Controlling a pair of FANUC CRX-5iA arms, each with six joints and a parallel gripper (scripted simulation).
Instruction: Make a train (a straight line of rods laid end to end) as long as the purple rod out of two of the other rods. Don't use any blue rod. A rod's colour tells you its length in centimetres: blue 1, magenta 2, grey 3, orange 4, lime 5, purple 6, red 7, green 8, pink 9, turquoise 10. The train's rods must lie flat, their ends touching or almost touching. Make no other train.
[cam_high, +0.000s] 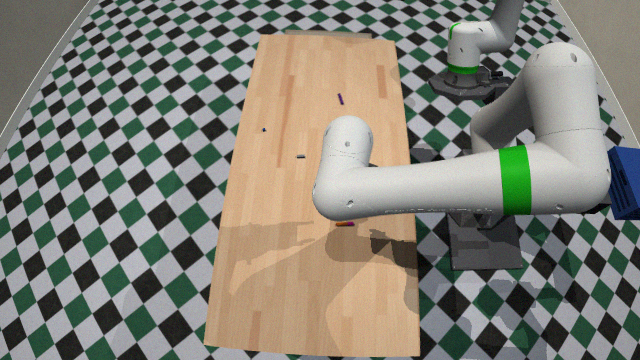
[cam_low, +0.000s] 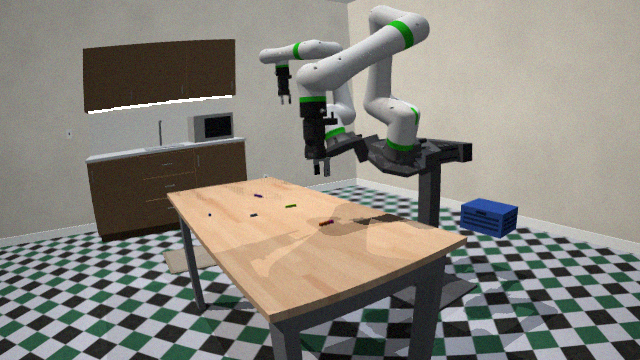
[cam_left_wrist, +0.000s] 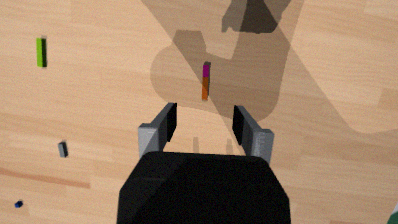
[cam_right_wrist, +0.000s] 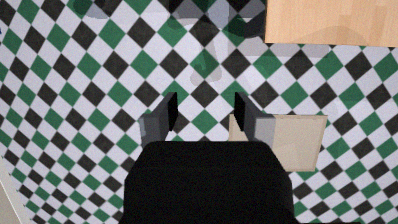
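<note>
An orange rod (cam_high: 343, 224) (cam_low: 324, 223) (cam_left_wrist: 205, 89) and a magenta rod (cam_high: 351, 224) (cam_low: 331, 221) (cam_left_wrist: 206, 71) lie flat on the table, end to end in one line, with no gap that I can see. The purple rod (cam_high: 340, 99) (cam_low: 258, 195) lies flat, apart from them, toward the table's far end. My left gripper (cam_low: 321, 173) (cam_left_wrist: 204, 115) is open and empty, well above the table near the orange and magenta rods. My right gripper (cam_low: 285, 102) (cam_right_wrist: 205, 104) is open and empty, high up beyond the table's far end.
A lime rod (cam_low: 290, 206) (cam_left_wrist: 42, 52) lies between the purple rod and the two-rod line; the left arm hides it in the top view. A grey rod (cam_high: 300, 156) (cam_low: 253, 215) (cam_left_wrist: 63, 149) and a blue rod (cam_high: 264, 130) (cam_low: 210, 215) (cam_left_wrist: 18, 204) lie separately.
</note>
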